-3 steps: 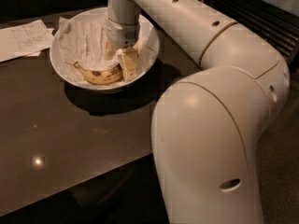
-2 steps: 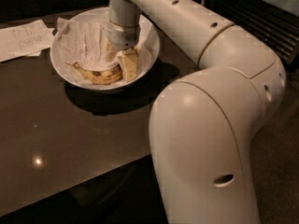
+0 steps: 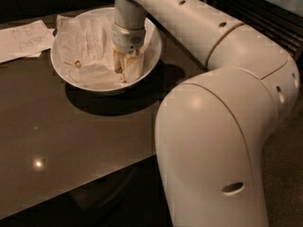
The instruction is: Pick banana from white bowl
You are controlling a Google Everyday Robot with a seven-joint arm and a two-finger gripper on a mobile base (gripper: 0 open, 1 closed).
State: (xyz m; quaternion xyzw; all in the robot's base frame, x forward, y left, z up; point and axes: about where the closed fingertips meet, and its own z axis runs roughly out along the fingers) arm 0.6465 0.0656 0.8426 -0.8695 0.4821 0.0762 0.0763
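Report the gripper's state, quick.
Gripper: down inside the bowl, against the paper lining; partly open and closing; whether it holds anything cannot be told.

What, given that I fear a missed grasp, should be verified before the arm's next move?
1. Tool down inside the white bowl: ok.
2. Banana in view: not ok, only a bit shows among the crumpled paper lining.
3. Tool has the banana: cannot tell.
4. White bowl upright on the table: ok.
5. Paper sheets lie apart from the tool: ok.
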